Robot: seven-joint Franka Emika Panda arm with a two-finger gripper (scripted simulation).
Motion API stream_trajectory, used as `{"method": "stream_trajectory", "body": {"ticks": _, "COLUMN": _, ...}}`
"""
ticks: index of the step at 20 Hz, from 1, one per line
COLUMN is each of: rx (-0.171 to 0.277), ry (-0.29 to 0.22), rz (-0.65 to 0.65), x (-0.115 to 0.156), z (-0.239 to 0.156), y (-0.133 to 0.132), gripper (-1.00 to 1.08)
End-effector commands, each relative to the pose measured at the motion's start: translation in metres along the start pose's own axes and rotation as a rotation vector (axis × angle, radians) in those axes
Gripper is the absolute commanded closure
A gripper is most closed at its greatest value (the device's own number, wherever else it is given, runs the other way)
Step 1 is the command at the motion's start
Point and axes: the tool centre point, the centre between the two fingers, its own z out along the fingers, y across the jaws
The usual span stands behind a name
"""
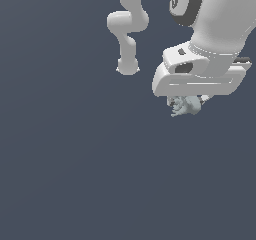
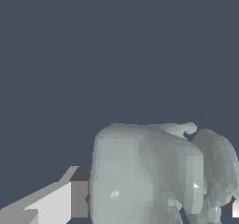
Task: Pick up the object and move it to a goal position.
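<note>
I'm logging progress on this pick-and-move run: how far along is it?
Done: the tool has reached the object, which sits right under the hand. In hand: the grasp; the wrist view shows the object between the fingers, but whether the tool has closed is unclear. Left: carrying it to the goal, which is not visible.

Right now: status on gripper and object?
Gripper directly over the object, jaw state unclear. Object fills the lower middle and right of the wrist view. Nothing else near it.

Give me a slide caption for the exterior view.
Panda end effector poised directly over a small grey-green lumpy object against a plain dark background.
</note>
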Motion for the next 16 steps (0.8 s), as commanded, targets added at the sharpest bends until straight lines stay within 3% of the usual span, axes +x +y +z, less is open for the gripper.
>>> {"method": "stream_trajectory", "body": {"ticks": 1, "rx": 0.000, "ry": -0.001, "rz": 0.001, "x": 0.003, "z": -0.018, "y": -0.008, "gripper": 1.08}}
{"method": "stream_trajectory", "body": {"ticks": 16, "rx": 0.000, "ry": -0.002, "rz": 0.001, "x": 0.019, "z": -0.088, "y": -0.038, "gripper": 1.08}}
